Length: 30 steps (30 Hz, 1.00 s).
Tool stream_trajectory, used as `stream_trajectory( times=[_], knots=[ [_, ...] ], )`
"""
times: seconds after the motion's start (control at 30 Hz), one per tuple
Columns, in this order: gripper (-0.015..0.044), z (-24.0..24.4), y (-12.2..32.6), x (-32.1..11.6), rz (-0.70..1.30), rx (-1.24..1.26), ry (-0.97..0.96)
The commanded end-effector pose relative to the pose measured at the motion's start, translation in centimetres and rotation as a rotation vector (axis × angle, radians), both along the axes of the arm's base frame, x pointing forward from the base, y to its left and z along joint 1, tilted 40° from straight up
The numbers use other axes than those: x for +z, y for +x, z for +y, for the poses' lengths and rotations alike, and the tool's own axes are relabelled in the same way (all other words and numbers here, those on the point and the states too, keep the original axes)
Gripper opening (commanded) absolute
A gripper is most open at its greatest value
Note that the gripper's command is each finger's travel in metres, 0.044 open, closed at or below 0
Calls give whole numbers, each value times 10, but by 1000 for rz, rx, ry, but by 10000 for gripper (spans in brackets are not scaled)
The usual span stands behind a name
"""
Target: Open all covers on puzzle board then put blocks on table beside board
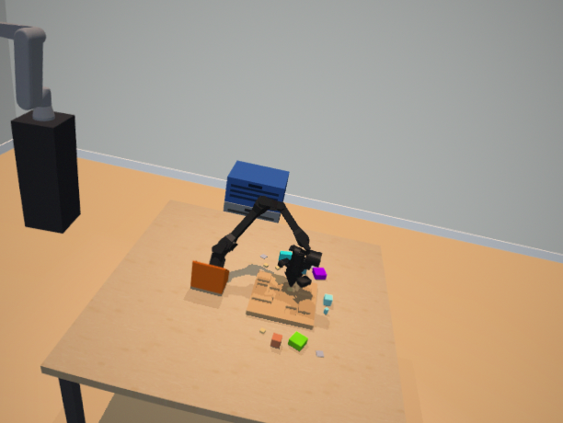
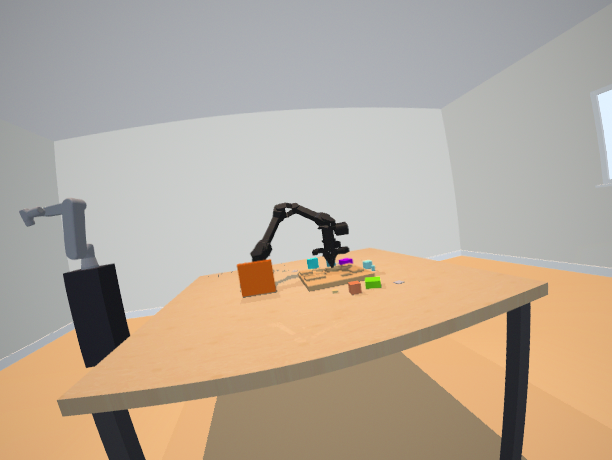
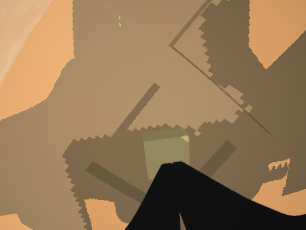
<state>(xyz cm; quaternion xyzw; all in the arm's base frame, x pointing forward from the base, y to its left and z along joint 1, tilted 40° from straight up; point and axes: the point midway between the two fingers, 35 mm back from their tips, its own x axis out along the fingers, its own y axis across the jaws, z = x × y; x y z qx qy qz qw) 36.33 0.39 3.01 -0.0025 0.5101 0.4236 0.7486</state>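
The wooden puzzle board (image 1: 276, 310) (image 2: 320, 285) lies flat on the table, with several slots and raised edges on top. My gripper (image 1: 292, 284) (image 2: 332, 266) (image 3: 172, 172) is shut and empty, pointing down just above the rear part of the board. In the wrist view a pale green square piece (image 3: 167, 152) shows directly at the fingertips, partly hidden by them, between dark slots. I cannot tell whether it is a block or a cover's handle. The arm's shadow darkens the board, so which covers are open cannot be told.
Around the board lie a cyan block (image 1: 285, 256) (image 2: 312, 263), purple block (image 1: 319, 273) (image 2: 345, 261), light blue block (image 1: 327, 300) (image 2: 367, 264), red-orange cube (image 1: 276, 340) (image 2: 354, 287) and green block (image 1: 298, 341) (image 2: 373, 283). An orange panel (image 1: 209, 278) (image 2: 256, 278) stands left, by the arm's base.
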Motion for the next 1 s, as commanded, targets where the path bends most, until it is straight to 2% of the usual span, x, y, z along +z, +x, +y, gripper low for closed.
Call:
stream_trajectory(
  times=[0.0,0.97],
  knots=[
    [0,0,0,0,-1,7,1],
    [0,2,1,-3,0,4,0]
  ],
)
